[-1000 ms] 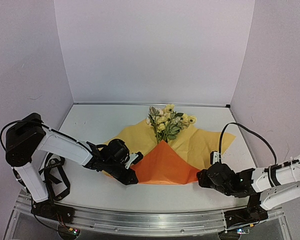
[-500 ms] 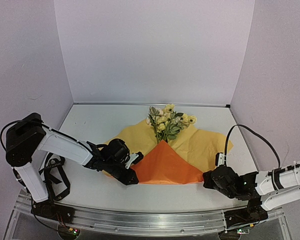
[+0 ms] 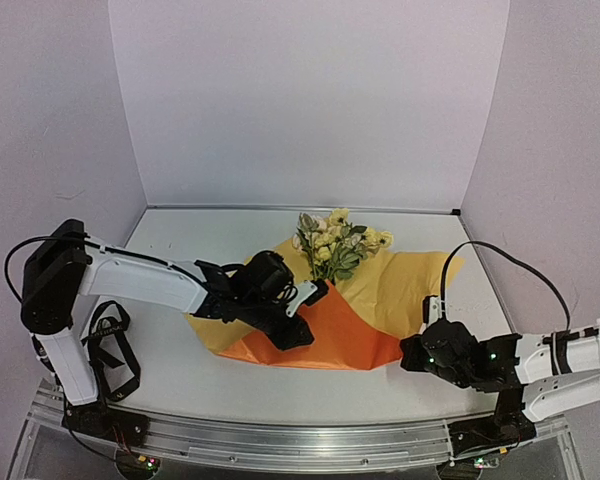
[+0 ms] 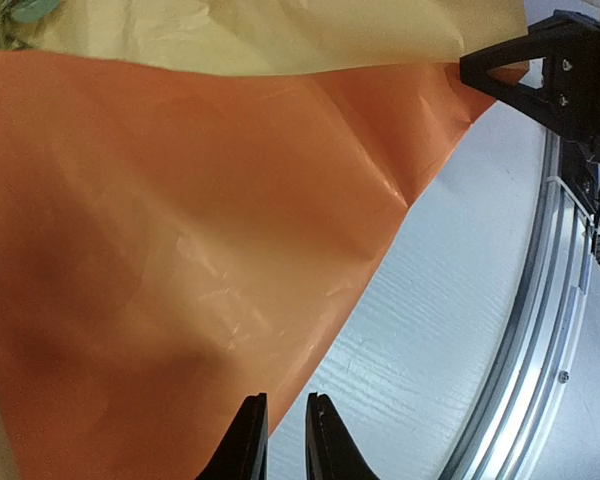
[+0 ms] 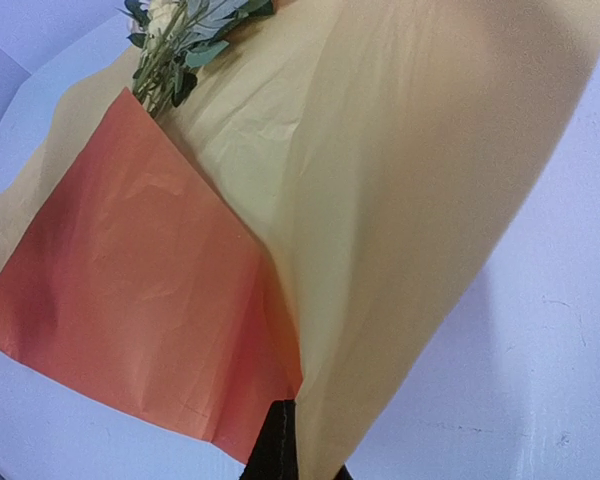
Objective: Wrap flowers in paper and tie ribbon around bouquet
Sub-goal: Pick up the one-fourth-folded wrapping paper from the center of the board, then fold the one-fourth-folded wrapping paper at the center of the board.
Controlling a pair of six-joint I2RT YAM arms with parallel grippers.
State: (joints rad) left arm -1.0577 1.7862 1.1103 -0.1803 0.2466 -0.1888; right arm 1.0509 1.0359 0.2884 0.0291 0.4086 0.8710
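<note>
The flowers lie with their stems under a folded orange flap of the paper, whose yellow backing spreads to the right. Together they make a loose, open bouquet. My left gripper sits on the flap's left side. Its jaws are a narrow gap apart, and the orange edge runs into my left gripper. My right gripper is shut on the paper's near right corner, where orange and yellow layers meet at my right gripper. Flat black loops, apparently the ribbon, lie at the far left.
Pale walls close in the table on three sides. A metal rail runs along the near edge and shows in the left wrist view as the rail. The right arm's black cable arcs over the right side.
My left gripper has moved right and toward the flowers. My right gripper has closed on the paper's right corner.
</note>
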